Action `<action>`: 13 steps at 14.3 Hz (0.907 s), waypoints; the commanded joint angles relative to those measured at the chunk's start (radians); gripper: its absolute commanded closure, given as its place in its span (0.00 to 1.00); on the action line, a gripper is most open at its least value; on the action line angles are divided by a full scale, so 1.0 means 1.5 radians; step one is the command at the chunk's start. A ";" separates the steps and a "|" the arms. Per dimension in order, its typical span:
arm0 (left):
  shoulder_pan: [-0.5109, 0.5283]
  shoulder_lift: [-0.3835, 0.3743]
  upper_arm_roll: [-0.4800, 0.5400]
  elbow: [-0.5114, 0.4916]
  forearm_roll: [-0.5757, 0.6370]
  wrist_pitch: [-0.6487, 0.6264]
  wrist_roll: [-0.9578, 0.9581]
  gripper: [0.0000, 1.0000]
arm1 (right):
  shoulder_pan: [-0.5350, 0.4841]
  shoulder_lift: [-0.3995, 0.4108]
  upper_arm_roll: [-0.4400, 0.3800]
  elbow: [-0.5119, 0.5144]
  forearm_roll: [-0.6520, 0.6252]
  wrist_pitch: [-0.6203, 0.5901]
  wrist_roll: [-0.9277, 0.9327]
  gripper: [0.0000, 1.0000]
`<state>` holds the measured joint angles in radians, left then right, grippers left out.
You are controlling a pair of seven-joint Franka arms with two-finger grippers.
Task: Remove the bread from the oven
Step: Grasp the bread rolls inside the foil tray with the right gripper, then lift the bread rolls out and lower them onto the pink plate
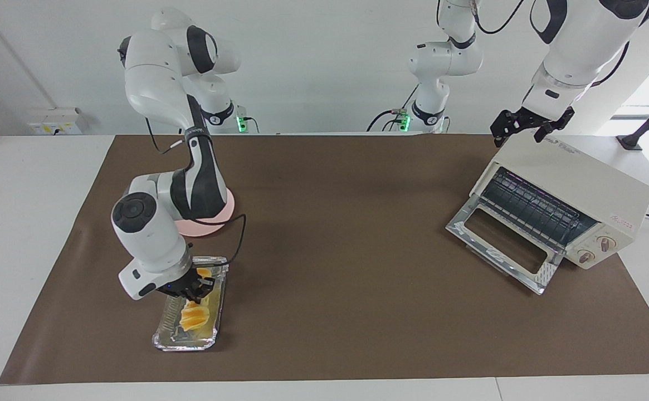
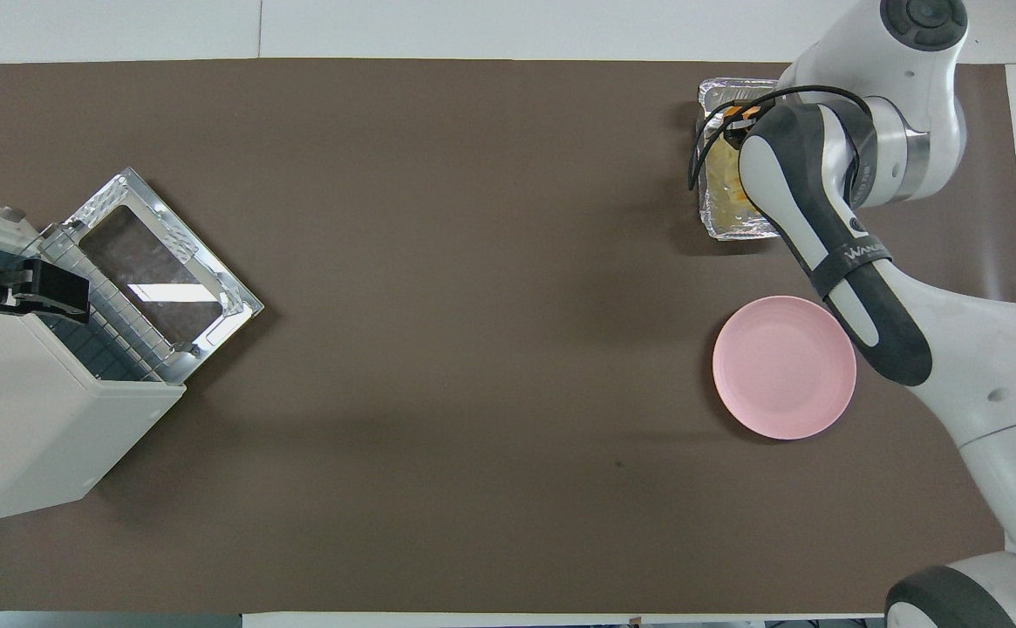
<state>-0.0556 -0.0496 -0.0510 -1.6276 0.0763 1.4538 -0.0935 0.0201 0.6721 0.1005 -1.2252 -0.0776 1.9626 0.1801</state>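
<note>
Judging by the open, empty-looking oven [image 1: 558,209], the bread [image 1: 195,314] is already set in the foil tray [image 1: 164,334], gripped by the right hand [image 1: 197,289], so a gentle lift is called for, while the left hand [image 1: 530,123] is parked over the oven, fingers spread.

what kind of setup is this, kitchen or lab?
Likely a lab bench staged as a kitchen: two Franka arms at a white table with a brown mat, a toaster oven, a foil tray and a pink plate.
</note>
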 commanded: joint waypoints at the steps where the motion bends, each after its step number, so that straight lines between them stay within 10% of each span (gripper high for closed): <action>1: 0.008 -0.017 -0.003 -0.014 -0.010 -0.005 0.001 0.00 | 0.002 -0.094 0.007 -0.034 0.006 -0.075 -0.001 1.00; 4: 0.008 -0.017 -0.003 -0.014 -0.010 -0.005 0.002 0.00 | 0.005 -0.229 0.009 -0.167 0.011 -0.114 0.006 1.00; 8: 0.008 -0.017 -0.003 -0.014 -0.010 -0.005 0.001 0.00 | 0.005 -0.455 0.011 -0.548 0.013 0.091 0.017 1.00; 13: 0.008 -0.017 -0.003 -0.014 -0.010 -0.005 0.002 0.00 | -0.004 -0.545 0.011 -0.806 0.031 0.312 0.005 1.00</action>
<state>-0.0556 -0.0496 -0.0510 -1.6276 0.0763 1.4538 -0.0935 0.0322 -0.0442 0.1112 -2.2548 -0.0594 2.3205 0.1880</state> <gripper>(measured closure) 0.000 0.916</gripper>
